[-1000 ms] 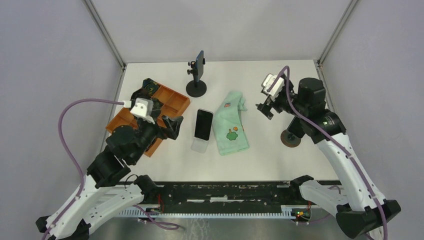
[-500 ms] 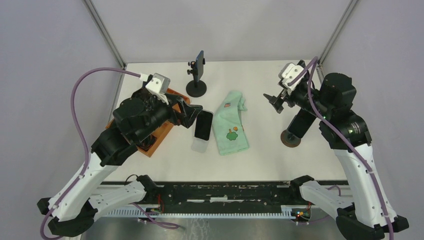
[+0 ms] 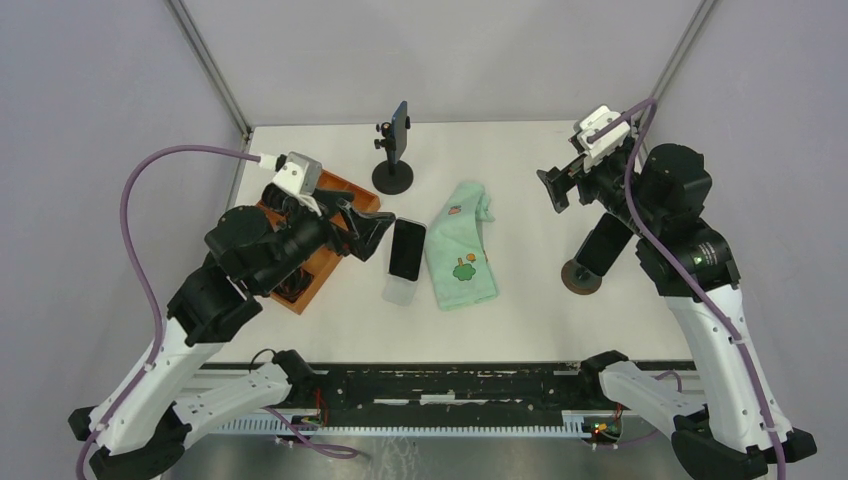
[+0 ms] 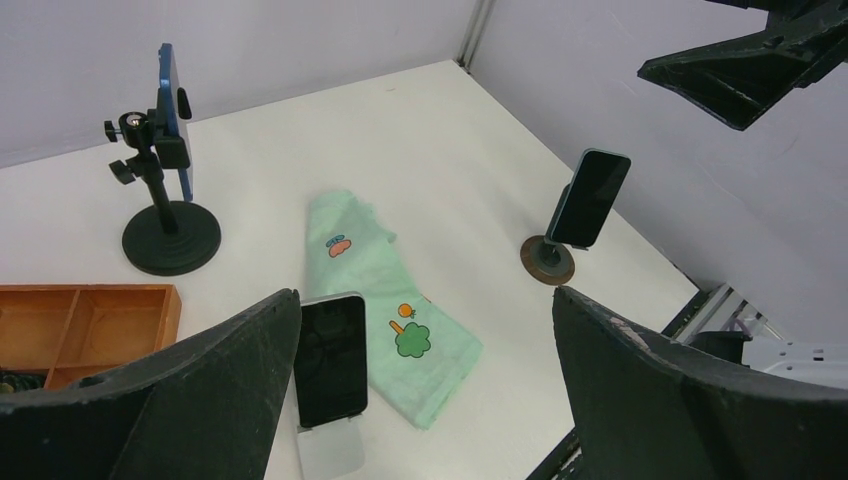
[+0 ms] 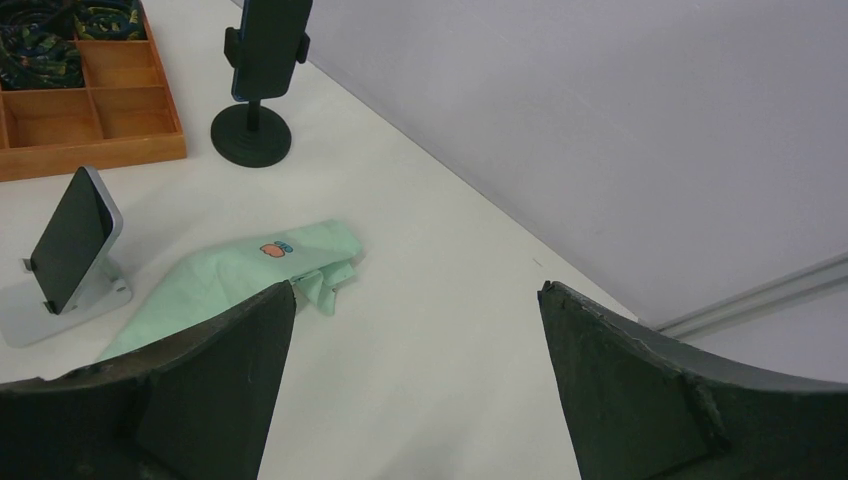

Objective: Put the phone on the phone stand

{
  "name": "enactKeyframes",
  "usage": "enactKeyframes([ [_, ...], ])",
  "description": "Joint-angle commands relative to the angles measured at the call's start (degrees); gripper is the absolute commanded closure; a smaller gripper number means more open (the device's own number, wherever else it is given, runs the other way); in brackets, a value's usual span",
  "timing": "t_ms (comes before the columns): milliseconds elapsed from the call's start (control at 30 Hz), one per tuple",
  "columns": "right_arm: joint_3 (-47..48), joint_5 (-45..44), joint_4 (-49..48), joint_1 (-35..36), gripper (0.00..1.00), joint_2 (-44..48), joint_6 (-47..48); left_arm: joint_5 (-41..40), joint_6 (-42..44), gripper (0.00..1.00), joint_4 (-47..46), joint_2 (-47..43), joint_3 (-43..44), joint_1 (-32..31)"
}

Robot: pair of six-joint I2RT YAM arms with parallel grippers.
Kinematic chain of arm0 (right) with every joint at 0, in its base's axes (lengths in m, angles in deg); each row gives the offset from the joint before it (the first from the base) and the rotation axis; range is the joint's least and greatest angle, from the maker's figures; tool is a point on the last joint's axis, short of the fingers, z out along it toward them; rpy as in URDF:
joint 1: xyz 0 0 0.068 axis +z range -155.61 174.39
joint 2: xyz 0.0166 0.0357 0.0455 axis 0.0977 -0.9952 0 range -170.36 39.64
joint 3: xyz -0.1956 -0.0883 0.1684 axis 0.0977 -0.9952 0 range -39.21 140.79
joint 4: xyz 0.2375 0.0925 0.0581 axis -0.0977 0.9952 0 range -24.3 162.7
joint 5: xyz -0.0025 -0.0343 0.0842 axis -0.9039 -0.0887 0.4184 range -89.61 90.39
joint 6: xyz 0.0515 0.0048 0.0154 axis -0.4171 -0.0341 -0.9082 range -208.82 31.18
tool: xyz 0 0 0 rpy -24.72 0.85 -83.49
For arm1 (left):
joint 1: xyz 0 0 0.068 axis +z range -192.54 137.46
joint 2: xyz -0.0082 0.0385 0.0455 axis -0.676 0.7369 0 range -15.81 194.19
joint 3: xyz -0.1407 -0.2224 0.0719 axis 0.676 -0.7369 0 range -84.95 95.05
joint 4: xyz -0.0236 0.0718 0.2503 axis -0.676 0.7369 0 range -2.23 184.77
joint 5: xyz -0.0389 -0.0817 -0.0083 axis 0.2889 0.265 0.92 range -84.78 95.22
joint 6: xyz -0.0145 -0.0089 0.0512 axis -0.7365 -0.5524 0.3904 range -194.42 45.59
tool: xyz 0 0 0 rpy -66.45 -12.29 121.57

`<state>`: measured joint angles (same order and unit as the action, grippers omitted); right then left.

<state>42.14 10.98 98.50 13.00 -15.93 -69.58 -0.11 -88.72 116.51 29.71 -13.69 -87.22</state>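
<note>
Already the phone (image 3: 407, 248) sits on the stand (image 3: 401, 293) in the middle of the table (image 3: 520, 310). It leans back, its dark screen facing up and toward the arm bases. Its long axis runs from the near edge toward the far one: the lower end rests on the stand and the upper end points at the tripod (image 3: 392, 177). (From the right wrist it shows side-on, pale back toward the rear wall.)

The left gripper (image 3: 368, 228) hovers just left of the phone, not touching it, jaws wide apart and empty. The right gripper (image 3: 556, 190) hangs over the right side of the table, well apart from the phone, jaws also spread with nothing between them.

The left arm (image 3: 250, 260) covers much of the tray (image 3: 355, 195) in the top view. The dark tangle in the tray's far compartments is easy to make out from the right wrist. The stand's foot is cut off by the bottom edge of the left wrist view. On the right a dark phone (image 4: 588, 198) stands on a round base (image 4: 547, 260), and from above most of it shows beside the right arm (image 3: 690, 250).

A blue phone (image 3: 400, 125) is held upright in the tripod near the far edge. A green towel (image 3: 462, 250) lies just right of the stand, its length also running near to far, between the phone and the round base. Whether the towel touches the stand I cannot tell.
</note>
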Motion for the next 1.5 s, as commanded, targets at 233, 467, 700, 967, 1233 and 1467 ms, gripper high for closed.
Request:
enactKeyframes([
  [233, -1.7, -2.0, -2.9, -0.3, 0.02, 0.8, -1.5, -1.1, -1.1, 0.0, -0.6, -2.7, -1.9, 0.4],
  [467, -1.9, -1.1, -2.9, -0.4, 0.02, 0.8, -1.2, -1.4, -1.7, 0.0, -0.8, -3.7, -3.1, 0.4],
  [700, -2.3, -0.7, -3.0, -0.4, 0.02, 1.0, -1.3, -2.0, -1.7, 0.0, -0.8, -4.3, -4.1, 0.4],
  [967, -3.2, -0.6, -3.2, -0.5, 0.02, 1.1, -1.3, -2.3, -1.7, 0.0, -0.8, -4.7, -5.1, 0.4],
  [1233, -3.4, -0.5, -3.2, -0.6, 0.02, 1.3, -1.3, -2.6, -1.7, 0.0, -0.7, -4.8, -5.3, 0.4],
  [1467, -3.4, -0.3, -3.2, -0.6, 0.02, 1.2, -1.3, -2.7, -1.7, 0.0, -0.7, -5.1, -5.6, 0.4],
])
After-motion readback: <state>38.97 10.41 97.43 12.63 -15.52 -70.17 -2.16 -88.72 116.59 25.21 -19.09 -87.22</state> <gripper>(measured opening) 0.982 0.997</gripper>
